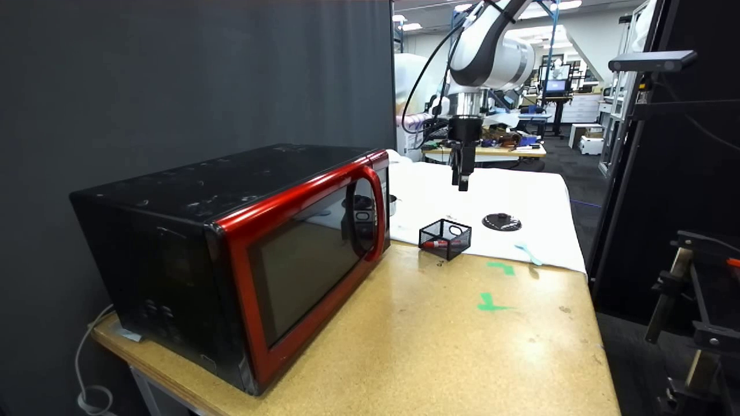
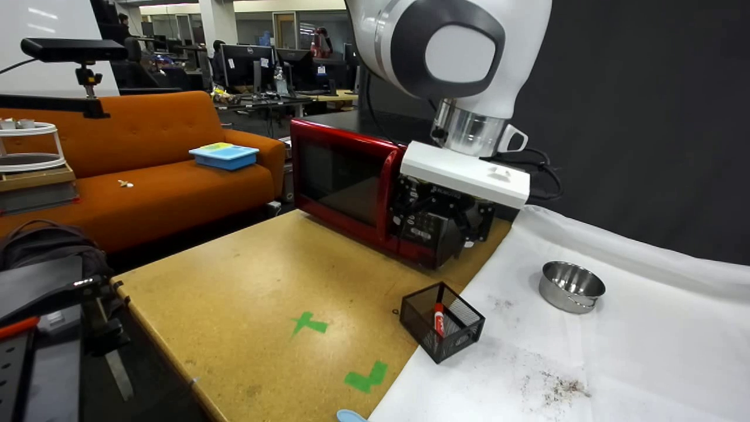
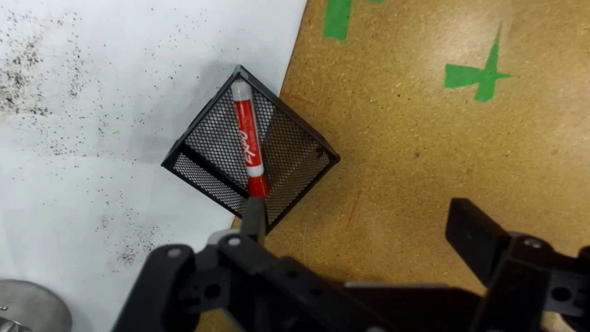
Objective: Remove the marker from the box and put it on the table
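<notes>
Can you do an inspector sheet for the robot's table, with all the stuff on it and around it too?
Surface: tan table, partly covered by a white sheet with dark specks.
Job's things: red marker lying inside the black mesh box, which sits across the sheet's edge.
Clutter: microwave, metal bowl, dark disc, light-blue utensil, green tape.
Gripper: open, holding nothing, raised in the air.
Cables: black cable looping beside the robot arm; pale cable hanging near the table's corner.
Surroundings: orange couch, computer monitor, dark curtain.
People by the table: nothing seen.
</notes>
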`<state>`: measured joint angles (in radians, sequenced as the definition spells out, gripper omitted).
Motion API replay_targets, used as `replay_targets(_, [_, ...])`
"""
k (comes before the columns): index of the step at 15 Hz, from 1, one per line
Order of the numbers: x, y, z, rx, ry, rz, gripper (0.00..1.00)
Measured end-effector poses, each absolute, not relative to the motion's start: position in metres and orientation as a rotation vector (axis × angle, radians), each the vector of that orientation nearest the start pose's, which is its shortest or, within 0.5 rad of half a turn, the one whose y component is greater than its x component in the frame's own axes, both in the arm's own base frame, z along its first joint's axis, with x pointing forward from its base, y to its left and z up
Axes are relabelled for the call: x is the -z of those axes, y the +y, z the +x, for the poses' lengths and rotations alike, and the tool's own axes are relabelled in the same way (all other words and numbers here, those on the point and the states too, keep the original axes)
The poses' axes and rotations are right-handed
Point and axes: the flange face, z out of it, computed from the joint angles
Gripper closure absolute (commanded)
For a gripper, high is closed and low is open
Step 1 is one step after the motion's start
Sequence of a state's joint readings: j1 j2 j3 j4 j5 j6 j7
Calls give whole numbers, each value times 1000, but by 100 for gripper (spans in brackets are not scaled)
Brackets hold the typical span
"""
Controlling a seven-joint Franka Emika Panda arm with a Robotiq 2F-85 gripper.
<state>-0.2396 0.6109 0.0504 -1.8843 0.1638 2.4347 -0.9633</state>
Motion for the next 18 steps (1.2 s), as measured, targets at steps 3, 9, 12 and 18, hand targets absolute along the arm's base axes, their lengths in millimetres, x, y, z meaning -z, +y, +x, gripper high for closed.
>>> replay_targets(3, [-155,-114,630,25,-1065,-2879,0])
replay_targets(9, [-157,-115,637,15,-1116,-2898,0])
replay_targets(12, [-154,-114,636,6,-1123,-2896,0])
replay_targets(18, [-111,-109,637,25,-1153,-2930,40])
